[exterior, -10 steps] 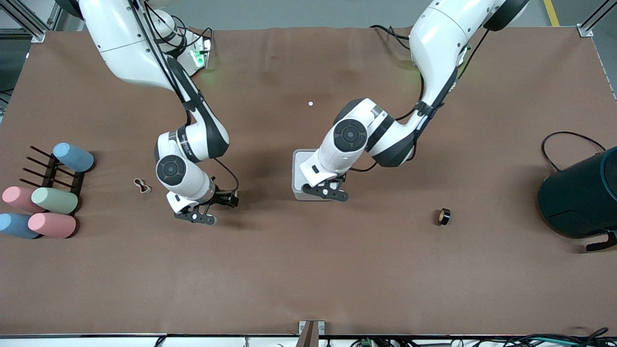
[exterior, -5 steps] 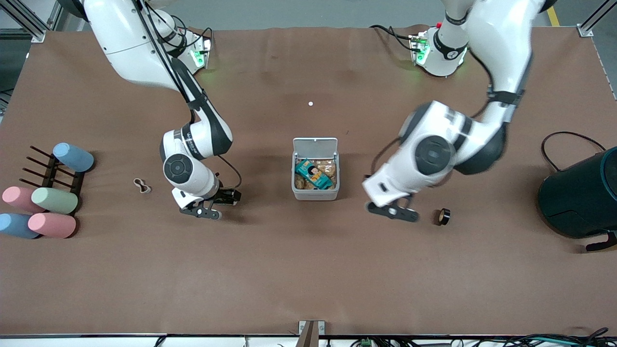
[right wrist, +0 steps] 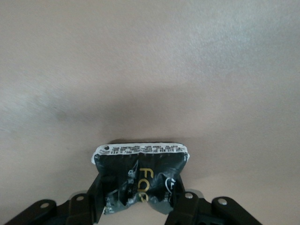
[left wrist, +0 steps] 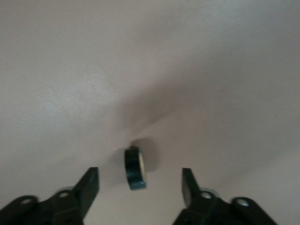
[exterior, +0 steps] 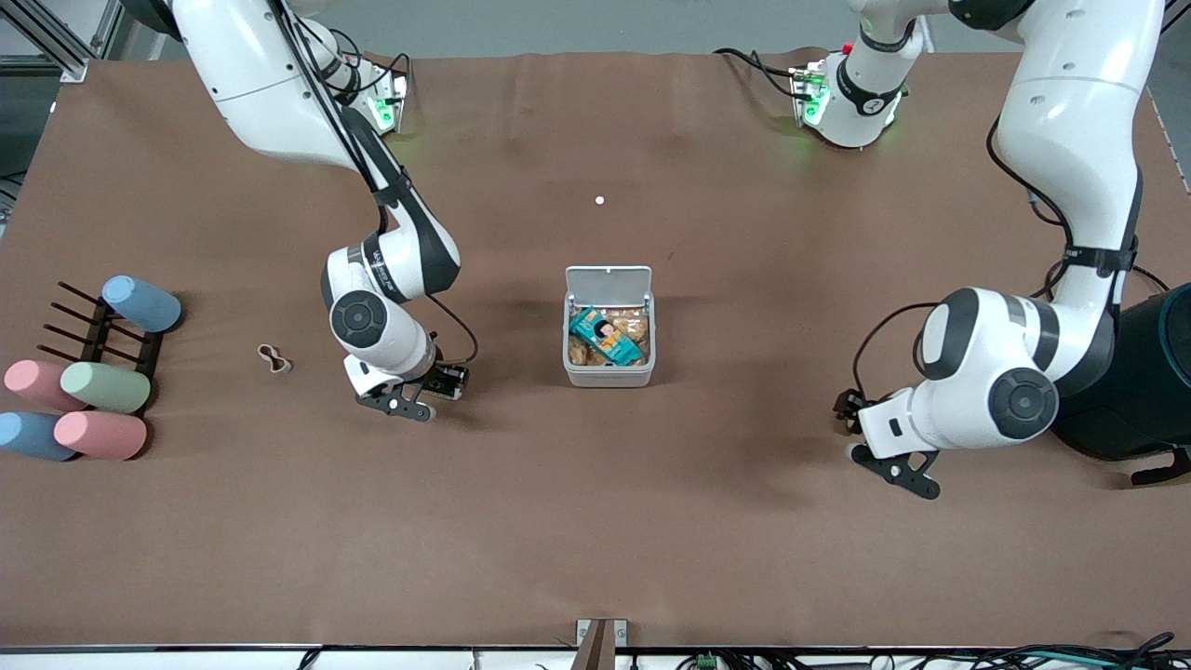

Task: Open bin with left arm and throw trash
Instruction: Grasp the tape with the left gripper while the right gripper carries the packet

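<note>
Pastel cylinders (exterior: pixel 88 386) lie by a dark rack (exterior: pixel 98 330) at the right arm's end of the table. Whitish twisted loop (exterior: pixel 273 358) lies flat on the brown table (exterior: pixel 595 521), between the rack and the right gripper.

Right gripper (exterior: pixel 409 398) is low over the table, toward the right arm's end from the bin. Its fingers (right wrist: pixel 180 206) are closing around the crumpled black snack wrapper (right wrist: pixel 140 178); glossy black foil, a white sealed edge with fine print, gold lettering. The wrapper's sealed edge points away from the wrist, its long axis running across the finger gap.

Bin (exterior: pixel 609 340) sits mid-table: small, square, white-grey, rounded corners. Its flat lid (exterior: pixel 609 279) stands open, hinged on the edge farther from the front camera. Inside, a teal packet (exterior: pixel 605 337) lies on brownish wrappers. A tiny white dot (exterior: pixel 599 200) lies farther from the camera than the bin.

Left gripper (exterior: pixel 893 468) hangs over the table toward the left arm's end, near the dark teal container (exterior: pixel 1158 400). Fingers (left wrist: pixel 89 187) spread wide, holding nothing. The black tape roll (left wrist: pixel 135 168) stands on edge on the table below the gap, touching neither finger, flat faces toward the fingers.
</note>
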Controlling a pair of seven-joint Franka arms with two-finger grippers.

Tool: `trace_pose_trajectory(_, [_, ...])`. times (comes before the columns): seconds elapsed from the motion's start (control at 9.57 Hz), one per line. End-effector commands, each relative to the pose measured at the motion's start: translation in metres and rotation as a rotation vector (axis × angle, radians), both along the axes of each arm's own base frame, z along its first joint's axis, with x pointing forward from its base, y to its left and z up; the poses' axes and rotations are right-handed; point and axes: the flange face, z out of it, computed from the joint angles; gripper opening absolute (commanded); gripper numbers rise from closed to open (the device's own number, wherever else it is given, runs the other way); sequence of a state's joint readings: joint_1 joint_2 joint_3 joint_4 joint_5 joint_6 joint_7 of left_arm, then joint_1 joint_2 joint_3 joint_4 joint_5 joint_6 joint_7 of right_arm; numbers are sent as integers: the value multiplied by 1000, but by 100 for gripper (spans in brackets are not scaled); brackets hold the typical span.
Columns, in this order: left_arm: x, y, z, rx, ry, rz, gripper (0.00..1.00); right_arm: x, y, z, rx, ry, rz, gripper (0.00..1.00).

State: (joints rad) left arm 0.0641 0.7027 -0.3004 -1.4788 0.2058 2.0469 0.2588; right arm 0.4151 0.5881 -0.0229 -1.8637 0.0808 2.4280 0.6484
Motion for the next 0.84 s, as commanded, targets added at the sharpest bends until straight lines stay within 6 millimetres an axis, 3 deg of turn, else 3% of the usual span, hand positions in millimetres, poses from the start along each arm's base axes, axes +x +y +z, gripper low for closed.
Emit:
trace_pose_trajectory(0.0, [-13, 3, -20, 17, -42, -37, 100, 31, 14, 61, 32, -36, -101, 14])
trace_pose_trajectory(0.21, [-22, 10, -39, 1, -59, -30, 99, 63, 45, 148, 88, -53, -229, 14])
trace_pose_trajectory(0.31, [-26, 11, -46, -2, -60, -33, 96, 58, 78, 171, 129, -77, -226, 15])
trace_pose_trajectory(0.52, [-29, 21, -50, -2, -53, -19, 80, 22, 147, 175, 135, -88, -117, 16])
trace_pose_trajectory(0.73, [-31, 35, -55, -1, -39, 0, 50, -14, 202, 171, 132, -85, -21, 18])
